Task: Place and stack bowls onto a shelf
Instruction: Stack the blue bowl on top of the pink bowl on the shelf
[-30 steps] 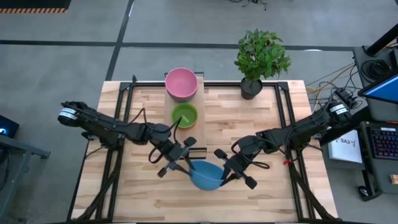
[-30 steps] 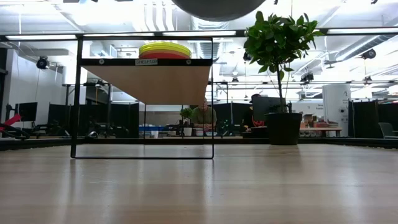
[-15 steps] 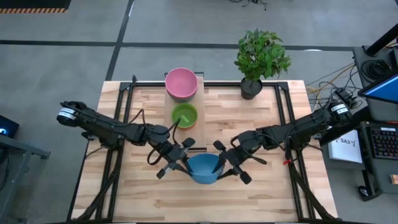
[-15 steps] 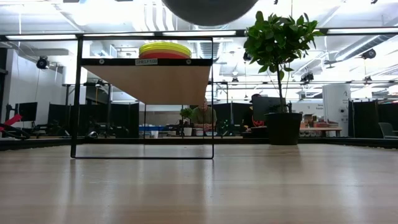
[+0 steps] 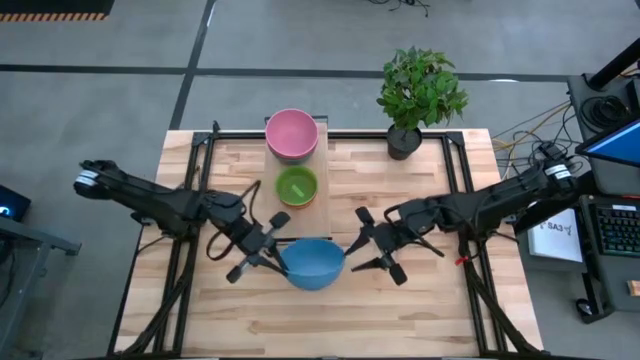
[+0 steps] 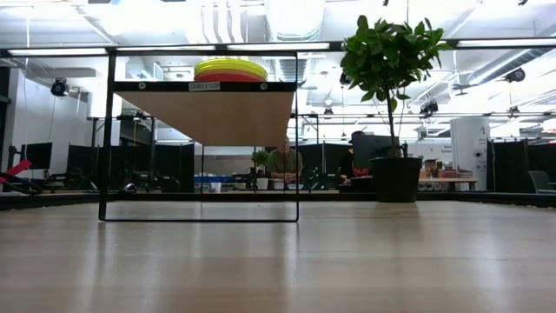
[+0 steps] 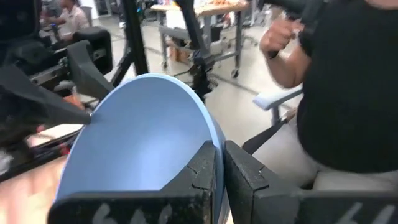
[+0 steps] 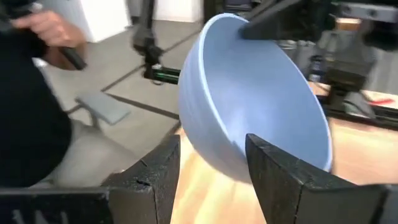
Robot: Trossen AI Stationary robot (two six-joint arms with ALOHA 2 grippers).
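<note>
I see the handover done: left gripper (image 5: 268, 254) now pinches the blue bowl (image 5: 312, 264); right gripper (image 5: 368, 243) spread, backed off beside it.

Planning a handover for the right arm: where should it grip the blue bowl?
On the rim facing the right end effector, opposite the left end effector, which pinches the blue bowl by its thin wall. The rim is the only graspable edge.
</note>
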